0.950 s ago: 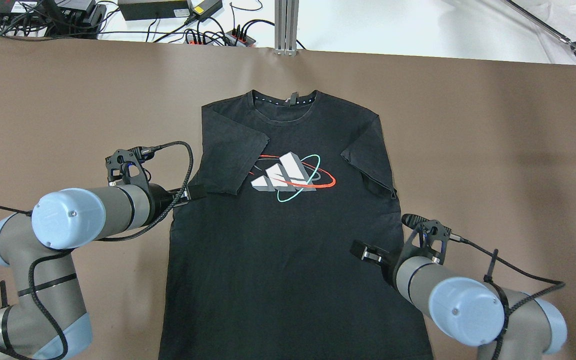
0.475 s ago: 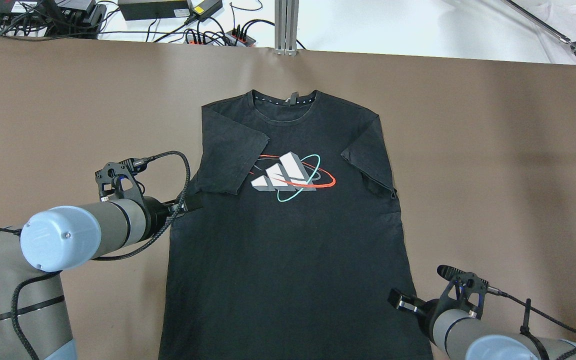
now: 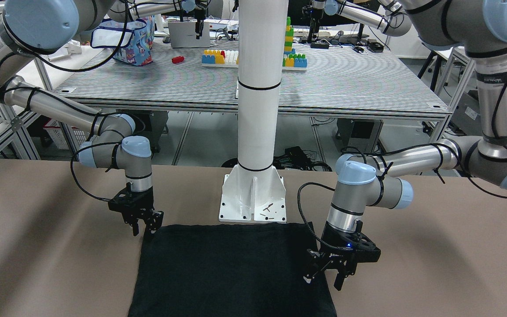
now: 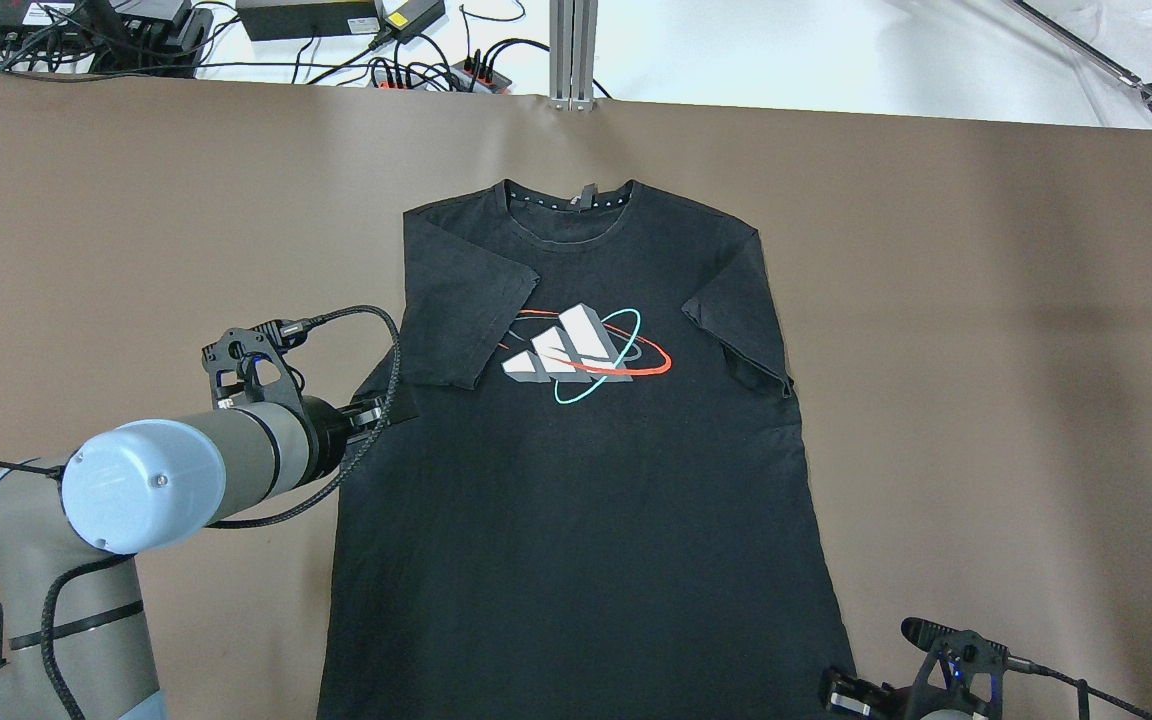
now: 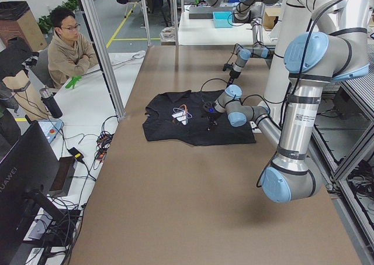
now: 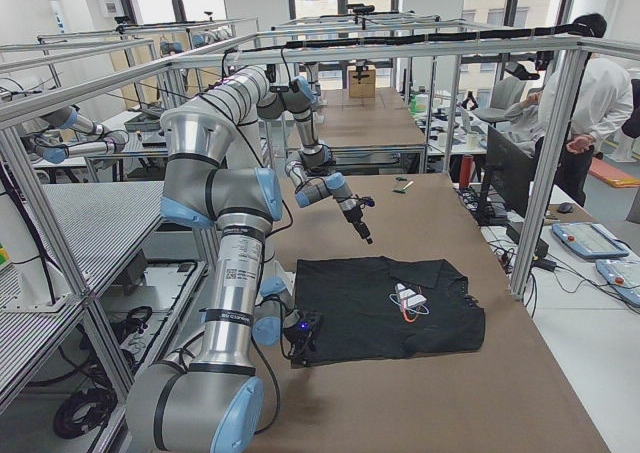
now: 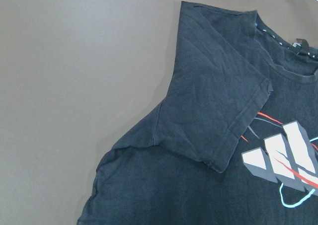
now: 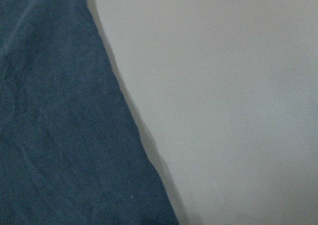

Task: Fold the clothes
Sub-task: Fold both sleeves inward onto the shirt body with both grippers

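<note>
A black T-shirt [image 4: 576, 500] with a white, red and teal chest logo [image 4: 581, 352] lies flat on the brown table, both sleeves folded inward. It also shows in the front view [image 3: 231, 268] and in the left wrist view [image 7: 208, 135]. My left gripper [image 4: 391, 408] hovers at the shirt's left edge just below the folded sleeve; in the front view [image 3: 326, 281] its jaws stand apart and empty. My right gripper [image 3: 144, 229] is closing at the hem corner nearest my base, low in the overhead view [image 4: 841, 693]. The right wrist view shows the shirt's edge [image 8: 64, 135].
The white post's base [image 3: 253, 200] stands just behind the hem. An aluminium post [image 4: 572, 50] and cables [image 4: 336, 40] sit beyond the far edge. A colourful bag [image 3: 126, 37] is on the rear table. A seated person [image 5: 67, 48] is beside the table.
My right gripper has moved back along the shirt's right edge to the hem corner near my base. My left arm shifted slightly and stays at the left edge. The shirt has not moved.
</note>
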